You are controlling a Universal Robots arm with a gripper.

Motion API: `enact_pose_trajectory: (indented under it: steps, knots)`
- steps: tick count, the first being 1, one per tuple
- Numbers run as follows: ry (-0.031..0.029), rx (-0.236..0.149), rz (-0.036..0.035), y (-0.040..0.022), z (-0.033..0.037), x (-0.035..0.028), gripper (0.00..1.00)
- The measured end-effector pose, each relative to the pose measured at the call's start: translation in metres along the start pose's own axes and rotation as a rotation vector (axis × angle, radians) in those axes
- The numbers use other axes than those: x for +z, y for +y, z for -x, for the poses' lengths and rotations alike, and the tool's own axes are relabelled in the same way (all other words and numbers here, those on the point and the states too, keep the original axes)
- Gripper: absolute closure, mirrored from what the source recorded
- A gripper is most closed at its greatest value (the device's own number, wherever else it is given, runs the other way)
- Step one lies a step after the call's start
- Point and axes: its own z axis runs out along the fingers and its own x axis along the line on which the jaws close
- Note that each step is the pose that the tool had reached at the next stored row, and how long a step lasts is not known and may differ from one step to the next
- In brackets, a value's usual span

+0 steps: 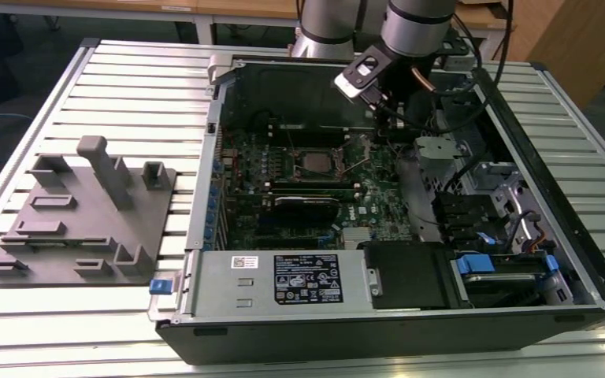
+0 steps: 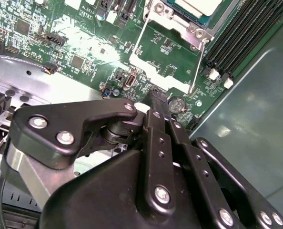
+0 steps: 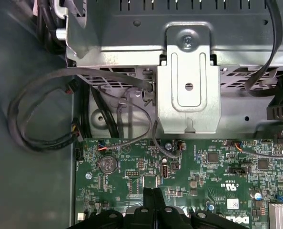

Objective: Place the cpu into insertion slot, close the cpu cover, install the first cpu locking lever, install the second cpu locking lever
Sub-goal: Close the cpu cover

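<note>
silver-grey cpu [image 1: 313,163] sits flat in insertion slot [image 1: 293,164], top up; gripper [image 3: 151,192] tips pinched together w/ nothing held.

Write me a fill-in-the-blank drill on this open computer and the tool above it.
1. The tool is clamped ___, with nothing in it.
2. The grey fixture plate sits on the exterior view's ___ of the computer case.
3. In the second wrist view, the cpu cover is swung ___, the green motherboard showing through its window.
Missing words: shut; left; open.
</note>
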Motion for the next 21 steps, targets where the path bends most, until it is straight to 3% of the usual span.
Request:
enact_pose_trajectory:
  steps: [6, 15, 18, 21]
  knots:
    - [-0.0001, 0.0, 0.0, 0.001, 0.0002, 0.0063, 0.89]
    - [-0.0002, 0.0, 0.0, 0.0009, 0.0002, 0.0072, 0.89]
    - [0.0, 0.0, 0.0001, -0.0027, 0.0002, 0.0073, 0.89]
    - [-0.0002, 0.0, 0.0007, -0.0108, 0.0004, 0.0071, 0.89]
